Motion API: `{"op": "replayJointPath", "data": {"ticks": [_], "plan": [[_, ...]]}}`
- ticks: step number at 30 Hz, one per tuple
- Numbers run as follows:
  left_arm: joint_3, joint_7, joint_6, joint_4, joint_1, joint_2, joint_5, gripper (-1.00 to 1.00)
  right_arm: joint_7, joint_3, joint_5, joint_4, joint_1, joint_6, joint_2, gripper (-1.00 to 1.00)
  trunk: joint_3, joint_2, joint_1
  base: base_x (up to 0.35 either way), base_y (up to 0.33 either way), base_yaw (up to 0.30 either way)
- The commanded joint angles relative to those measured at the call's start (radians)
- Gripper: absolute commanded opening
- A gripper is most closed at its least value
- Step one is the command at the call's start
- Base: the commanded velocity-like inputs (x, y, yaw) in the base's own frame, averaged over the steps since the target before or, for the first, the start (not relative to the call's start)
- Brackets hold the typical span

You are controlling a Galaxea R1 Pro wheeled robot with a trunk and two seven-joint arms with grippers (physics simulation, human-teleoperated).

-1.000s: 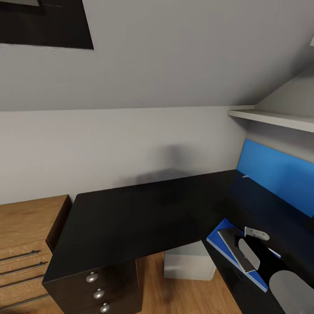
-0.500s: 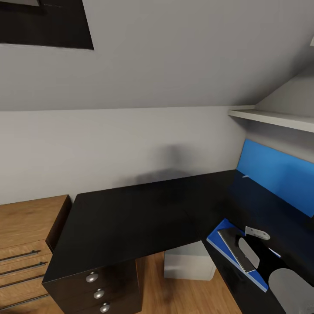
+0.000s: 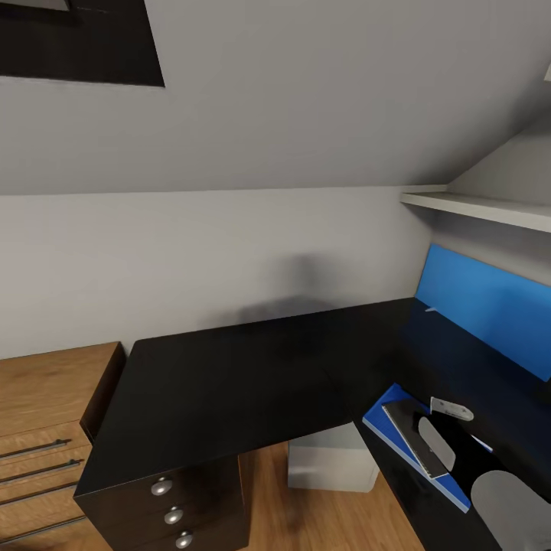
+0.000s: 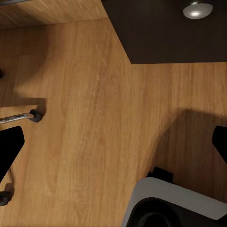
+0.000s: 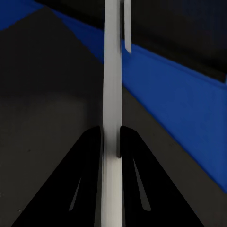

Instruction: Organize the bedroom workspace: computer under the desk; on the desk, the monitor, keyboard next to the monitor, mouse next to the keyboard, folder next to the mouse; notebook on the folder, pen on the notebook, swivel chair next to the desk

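The right tool [image 5: 110, 142] is clenched on the pen [image 5: 111, 85], holding it over the dark-grey notebook [image 3: 413, 438], which lies on the blue folder [image 3: 383, 422] at the tabletop's [image 3: 245, 383] right wing. The computer [image 3: 329, 459] stands under the tabletop. The left tool [image 4: 113, 142] hangs released above the wooden floor [image 4: 94, 118].

wood drawer chest [image 3: 46, 428], wall shelf [image 3: 478, 207], wood floor [image 4: 94, 118]
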Motion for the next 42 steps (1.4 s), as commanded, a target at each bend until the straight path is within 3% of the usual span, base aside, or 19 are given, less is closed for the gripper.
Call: {"op": "replayJointPath", "data": {"ticks": [1, 21, 27, 30, 42], "plan": [[-0.009, 0.006, -0.004, 0.0, -0.001, 0.0, 0.008, 1.0, -0.007, 0.008, -0.008, -0.002, -0.001, 0.004, -0.002, 1.0, -0.001, -0.001, 0.0, 0.0, 0.0, 0.0], [-0.009, 0.006, -0.004, 0.0, -0.001, 0.0, 0.008, 1.0, -0.006, 0.008, 0.001, -0.015, -0.001, 0.004, 0.0, 1.0, -0.001, -0.001, 0.0, 0.0, 0.0, 0.0], [-0.009, 0.006, -0.004, 0.0, -0.001, 0.0, 0.009, 1.0, -0.008, 0.008, 0.001, -0.078, -0.001, 0.008, -0.001, 1.0, -0.001, -0.001, 0.0, 0.0, 0.0, 0.0], [-0.009, 0.006, -0.004, 0.0, -0.001, 0.0, 0.009, 1.0, -0.01, 0.006, -0.001, -0.16, 0.0, 0.021, -0.003, 1.0, -0.001, -0.001, 0.0, 0.0, 0.0, 0.0], [-0.009, 0.006, -0.004, 0.0, -0.001, 0.0, 0.009, 1.0, -0.011, 0.004, -0.002, -0.197, 0.001, 0.034, -0.004, 1.0, -0.001, -0.001, 0.0, 0.0, 0.0, 0.0]]}}
